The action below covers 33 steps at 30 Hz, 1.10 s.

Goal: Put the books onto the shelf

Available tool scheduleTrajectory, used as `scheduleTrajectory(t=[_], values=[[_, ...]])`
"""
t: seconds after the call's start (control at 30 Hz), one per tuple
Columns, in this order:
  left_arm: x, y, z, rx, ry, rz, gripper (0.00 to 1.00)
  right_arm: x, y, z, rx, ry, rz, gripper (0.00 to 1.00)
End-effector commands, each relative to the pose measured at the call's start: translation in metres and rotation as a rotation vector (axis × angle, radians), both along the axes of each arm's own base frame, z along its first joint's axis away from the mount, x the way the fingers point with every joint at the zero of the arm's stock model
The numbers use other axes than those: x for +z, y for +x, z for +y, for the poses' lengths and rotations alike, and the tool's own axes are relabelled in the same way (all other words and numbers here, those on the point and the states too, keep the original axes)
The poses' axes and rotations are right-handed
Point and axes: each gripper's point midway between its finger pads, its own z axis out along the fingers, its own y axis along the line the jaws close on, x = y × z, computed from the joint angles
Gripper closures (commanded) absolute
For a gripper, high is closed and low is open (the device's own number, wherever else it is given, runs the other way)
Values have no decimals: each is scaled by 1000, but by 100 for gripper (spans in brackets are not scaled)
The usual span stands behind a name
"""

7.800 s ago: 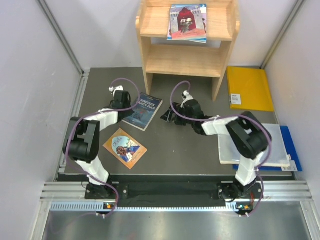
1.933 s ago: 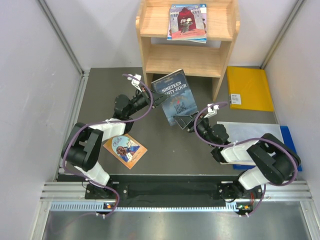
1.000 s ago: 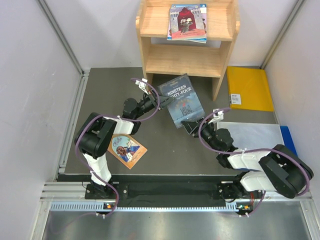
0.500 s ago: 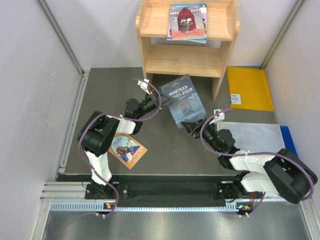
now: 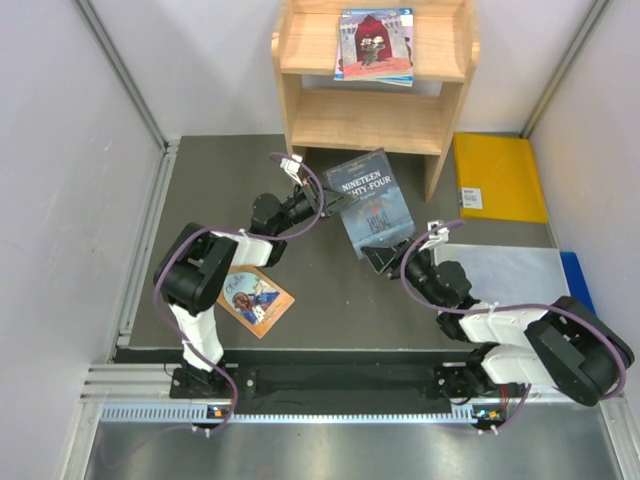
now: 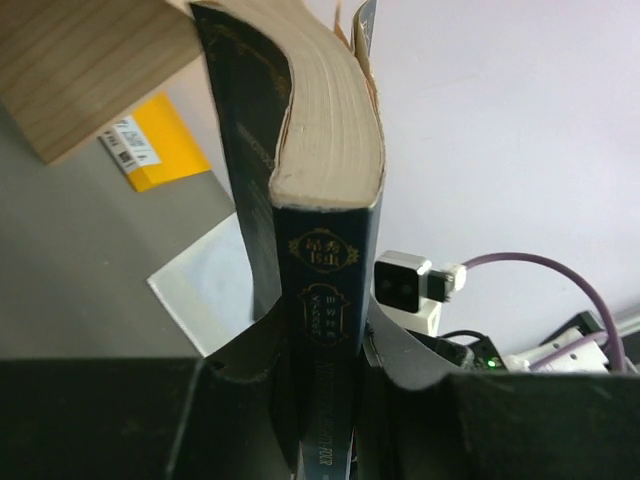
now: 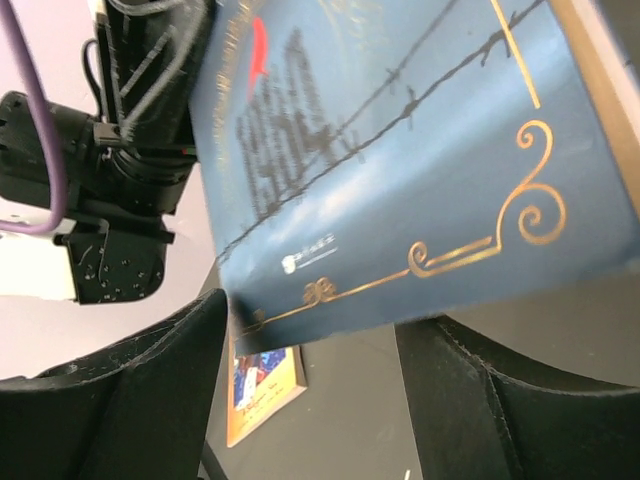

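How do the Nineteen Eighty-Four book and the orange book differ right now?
Nineteen Eighty-Four is lifted, clamped at its spine by the left gripper; the orange book lies flat on the table, untouched. Nineteen Eighty-Four is close to the shelf; the orange book lies farther off. Both are unshelved paperbacks.

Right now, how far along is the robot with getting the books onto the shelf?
Done: stacked books lie on the top tier of the shelf. In hand: the left gripper clamps the dark blue Nineteen Eighty-Four at its spine, raised before the shelf, with the right gripper open at its lower corner. Left: the orange book on the table.
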Motion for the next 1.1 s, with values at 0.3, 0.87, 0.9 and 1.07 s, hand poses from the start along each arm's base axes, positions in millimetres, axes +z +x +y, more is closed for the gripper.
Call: scheduleTrajectory(t=[0.3,0.87,0.9,1.07], values=[[67,-92,-17,-289,-88,-284,100,185,-38,-32,-12,443,-588,33],[13,-86,-23,-295,-17,-190,100,181,-28,-46,-87,455,-563,100],[14,-85,-22,-286,-10,-207,97,177,-23,-43,-90,441,-553,100],[9,-69,-4,-229,56,-199,72,177,-5,-40,-104,423,-550,100]])
